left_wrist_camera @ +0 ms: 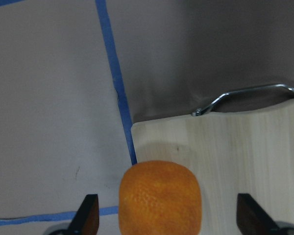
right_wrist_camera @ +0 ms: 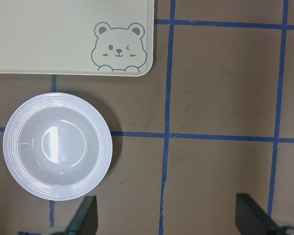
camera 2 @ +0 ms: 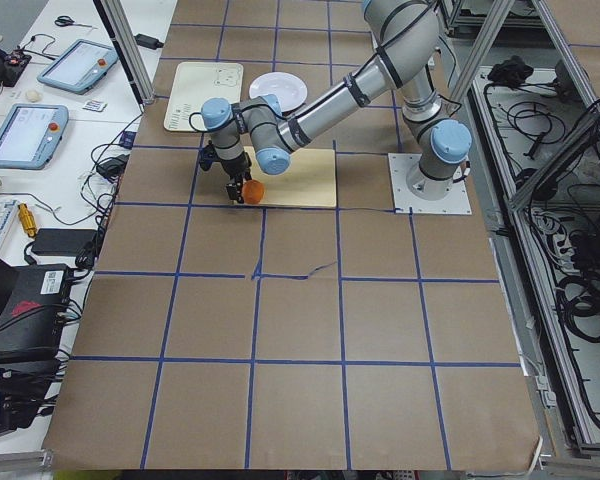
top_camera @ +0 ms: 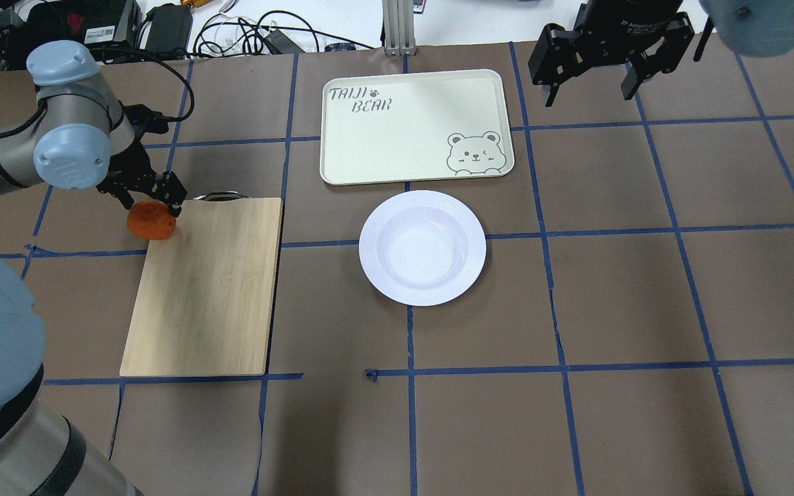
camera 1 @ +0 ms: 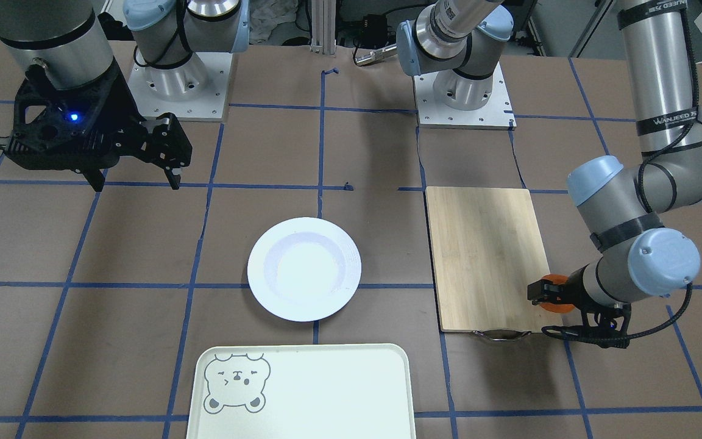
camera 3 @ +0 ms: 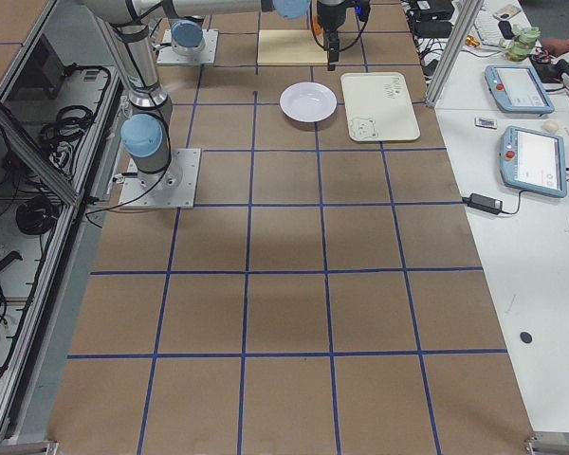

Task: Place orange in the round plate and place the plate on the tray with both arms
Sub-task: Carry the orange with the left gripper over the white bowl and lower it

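Count: one small bright-orange dimpled orange (left_wrist_camera: 160, 196), one glossy white round plate (top_camera: 369, 248), one pale mint rectangular plastic tray (top_camera: 397, 138) with a grey bear face, one bamboo cutting board (top_camera: 207, 289) with a metal handle, and two silver-grey arms with black two-finger grippers.

Overhead view, near to far: the board is at left centre. The plate is mid-frame. The tray lies just above the plate, a narrow gap between them.

The orange sits on the board's upper-left corner, by the handle. The left gripper (top_camera: 151, 207) straddles it. In the wrist view its fingers (left_wrist_camera: 90, 213) are spread wide, with clear space on each side of the fruit, gripping nothing. The right gripper (top_camera: 588, 96), at upper right, is spread wide and holds nothing.

The surface is a brown table (top_camera: 645, 289) gridded with blue tape. Black cables and power boxes line the top edge.
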You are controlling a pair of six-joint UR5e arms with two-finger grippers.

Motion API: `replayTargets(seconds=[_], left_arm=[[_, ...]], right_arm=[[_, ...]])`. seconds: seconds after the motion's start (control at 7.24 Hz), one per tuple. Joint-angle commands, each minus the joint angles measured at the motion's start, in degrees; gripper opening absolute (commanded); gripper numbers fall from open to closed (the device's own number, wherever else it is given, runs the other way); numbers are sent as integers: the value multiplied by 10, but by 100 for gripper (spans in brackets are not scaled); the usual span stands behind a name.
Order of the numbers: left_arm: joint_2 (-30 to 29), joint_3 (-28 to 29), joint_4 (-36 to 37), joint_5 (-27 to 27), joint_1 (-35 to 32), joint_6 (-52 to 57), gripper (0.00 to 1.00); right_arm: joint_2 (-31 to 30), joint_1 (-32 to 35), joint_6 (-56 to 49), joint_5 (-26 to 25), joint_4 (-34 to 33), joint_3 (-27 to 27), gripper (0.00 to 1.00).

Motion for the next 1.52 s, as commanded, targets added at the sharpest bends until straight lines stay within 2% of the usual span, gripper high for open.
replayTargets(seconds=[0.0, 0.14, 0.28, 0.55, 0.69, 0.83, 0.97, 1.11, 1.24, 1.38], left_arm=[[-6, 1, -34, 1, 0, 2, 93], [-6, 2, -35, 1, 0, 3, 72], [-6, 6, -36, 3, 0, 3, 34], [12, 10, -56, 3, -10, -1, 3], [20, 20, -60, 3, -39, -7, 1], [33, 35, -65, 7, -103, -43, 1], [34, 49, -82, -1, -165, -145, 0], [33, 51, -84, -28, -218, -271, 1], [32, 46, -84, -87, -260, -333, 1], [24, 48, -77, -102, -296, -418, 1]], right_arm=[[0, 1, 0, 0, 0, 0, 100], [0, 1, 0, 0, 0, 0, 100], [0, 1, 0, 0, 0, 0, 100], [0, 1, 1, 0, 0, 0, 100], [0, 0, 1, 0, 0, 0, 100], [0, -2, 0, -1, 0, 0, 100], [0, -2, 0, -1, 0, 0, 100], [0, -2, 0, -1, 0, 0, 100], [0, -2, 0, -2, 1, 0, 100], [0, -2, 0, -2, 1, 0, 100]])
